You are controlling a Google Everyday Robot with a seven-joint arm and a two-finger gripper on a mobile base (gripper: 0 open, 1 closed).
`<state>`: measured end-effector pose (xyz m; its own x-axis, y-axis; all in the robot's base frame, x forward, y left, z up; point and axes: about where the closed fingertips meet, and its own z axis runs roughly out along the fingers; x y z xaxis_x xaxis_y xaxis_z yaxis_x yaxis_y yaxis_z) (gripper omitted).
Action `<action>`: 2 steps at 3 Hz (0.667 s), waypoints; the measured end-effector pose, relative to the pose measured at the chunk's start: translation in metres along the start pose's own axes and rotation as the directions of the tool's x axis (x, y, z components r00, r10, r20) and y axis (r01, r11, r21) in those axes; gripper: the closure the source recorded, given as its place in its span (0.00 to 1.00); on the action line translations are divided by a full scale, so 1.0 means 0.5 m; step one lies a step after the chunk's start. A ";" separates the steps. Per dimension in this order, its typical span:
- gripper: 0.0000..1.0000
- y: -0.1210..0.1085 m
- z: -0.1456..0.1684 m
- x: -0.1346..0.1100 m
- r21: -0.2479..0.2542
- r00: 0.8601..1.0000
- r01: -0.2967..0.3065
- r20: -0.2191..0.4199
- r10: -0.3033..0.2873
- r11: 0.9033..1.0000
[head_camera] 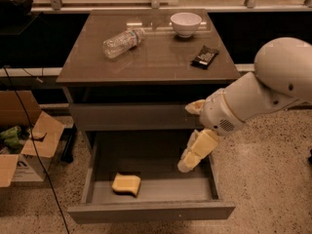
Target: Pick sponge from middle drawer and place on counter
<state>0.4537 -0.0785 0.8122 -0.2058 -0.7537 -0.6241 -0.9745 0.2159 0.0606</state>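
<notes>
The pale-yellow sponge [126,184] lies on the floor of the open middle drawer [151,211], left of centre and near the front panel. My gripper [186,138] hangs over the drawer's right half, above and to the right of the sponge and apart from it. It is open and empty, with one yellowish finger [195,107] up by the closed upper drawer front and the other [197,150] pointing down into the drawer. The glossy grey-brown counter [156,57] tops the cabinet.
On the counter lie a clear plastic bottle [122,42] on its side, a white bowl [185,23] and a dark packet [204,56]. An open cardboard box [24,147] and a black cable [34,150] are on the terrazzo floor to the left.
</notes>
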 end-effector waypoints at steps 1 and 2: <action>0.00 -0.017 0.096 0.000 -0.025 0.999 -0.010 0.049 0.011 1.000; 0.00 -0.045 0.207 0.011 -0.033 0.994 -0.012 0.107 0.015 0.999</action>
<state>0.4836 -0.0232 0.7268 -0.2096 -0.6793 -0.7033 -0.9745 0.2043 0.0931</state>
